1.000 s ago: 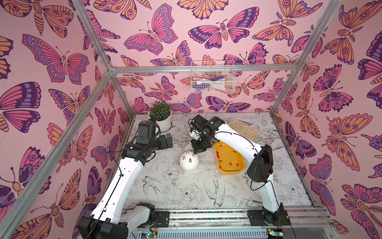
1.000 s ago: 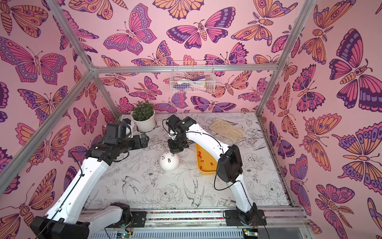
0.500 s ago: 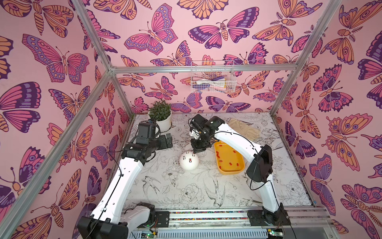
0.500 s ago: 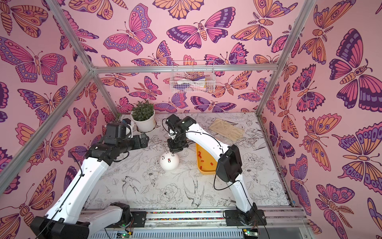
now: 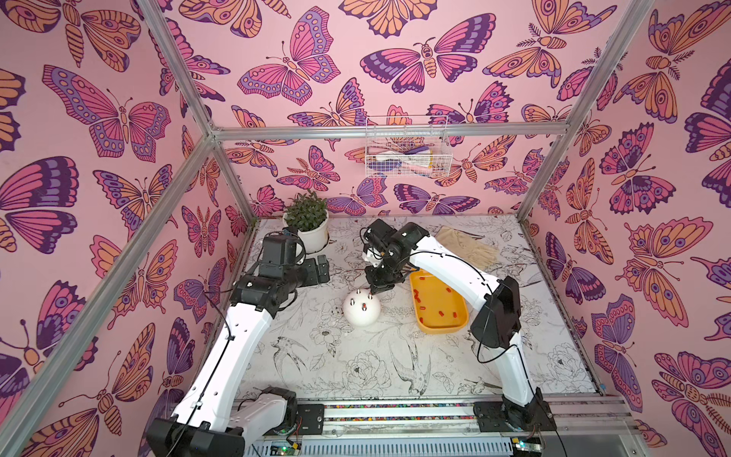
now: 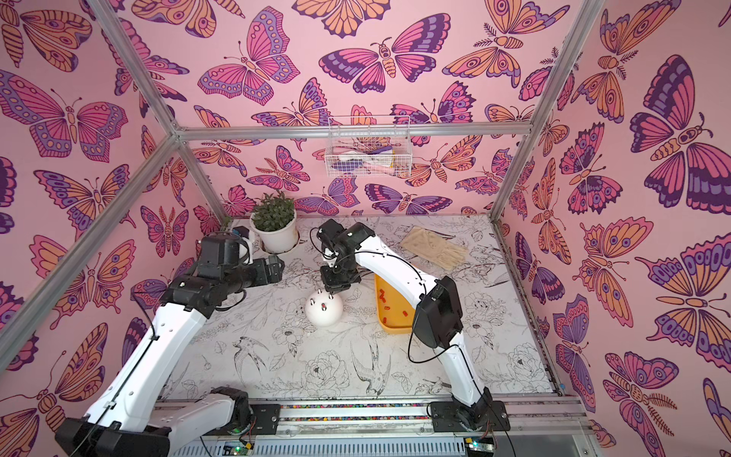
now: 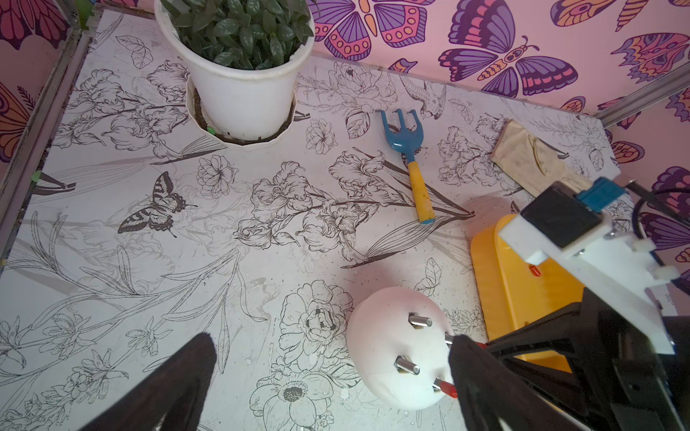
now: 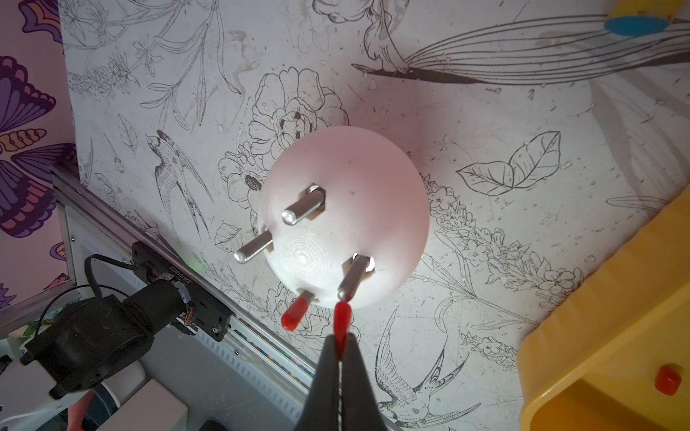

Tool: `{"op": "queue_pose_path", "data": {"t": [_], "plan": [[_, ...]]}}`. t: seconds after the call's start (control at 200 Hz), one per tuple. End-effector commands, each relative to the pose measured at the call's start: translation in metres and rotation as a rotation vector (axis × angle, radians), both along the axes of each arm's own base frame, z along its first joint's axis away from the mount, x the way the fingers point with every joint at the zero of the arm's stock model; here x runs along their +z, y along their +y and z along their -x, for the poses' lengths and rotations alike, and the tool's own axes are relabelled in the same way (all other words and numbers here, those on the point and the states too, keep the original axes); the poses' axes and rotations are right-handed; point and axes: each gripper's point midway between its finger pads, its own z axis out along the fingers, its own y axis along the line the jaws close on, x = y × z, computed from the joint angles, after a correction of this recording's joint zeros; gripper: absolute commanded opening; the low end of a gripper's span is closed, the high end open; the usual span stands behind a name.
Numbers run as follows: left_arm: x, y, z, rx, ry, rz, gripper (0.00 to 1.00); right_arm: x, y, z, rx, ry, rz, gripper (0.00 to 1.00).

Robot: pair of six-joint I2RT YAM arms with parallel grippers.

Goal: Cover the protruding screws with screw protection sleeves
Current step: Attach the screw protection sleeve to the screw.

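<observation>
A white dome (image 8: pixel 347 209) stands mid-table, seen in both top views (image 5: pixel 361 310) (image 6: pixel 323 310). Three of its protruding screws are bare (image 8: pixel 302 209) (image 8: pixel 254 252) (image 8: pixel 353 278); a fourth wears a red sleeve (image 8: pixel 295 313). My right gripper (image 8: pixel 340 339) is shut on another screw protection sleeve (image 8: pixel 341 317), whose open end meets the tip of the nearest bare screw. It hangs over the dome's far side (image 5: pixel 375 289). My left gripper (image 7: pixel 332 339) stands open, left of the dome and above the table (image 5: pixel 322 269). Several more sleeves (image 5: pixel 415 294) lie in the yellow tray (image 5: pixel 443 328).
A potted plant (image 5: pixel 308 227) stands at the back left. A blue rake with a yellow handle (image 7: pixel 410 156) lies behind the dome. Beige gloves (image 5: pixel 468 245) lie at the back right. A wire basket (image 5: pixel 405 150) hangs on the rear wall.
The right gripper with its sleeve has shifted only very slightly over the dome. The left arm has not moved.
</observation>
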Motion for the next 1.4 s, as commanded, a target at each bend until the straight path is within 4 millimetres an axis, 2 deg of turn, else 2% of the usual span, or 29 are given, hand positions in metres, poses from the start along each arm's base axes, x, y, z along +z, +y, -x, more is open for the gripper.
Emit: {"op": "queue_pose_path", "data": {"t": [0.0,1.398], "plan": [[-0.0004,0.0030,0.0018,-0.002,-0.007,-0.011,1.00,-0.0048,0.0007,0.0033,0.019,0.008,0.024,0.05],[0.0003,0.0042,0.0016,-0.001,-0.010,-0.009,1.00,-0.0122,0.0054,0.0008,0.030,0.023,0.023,0.05]]}}
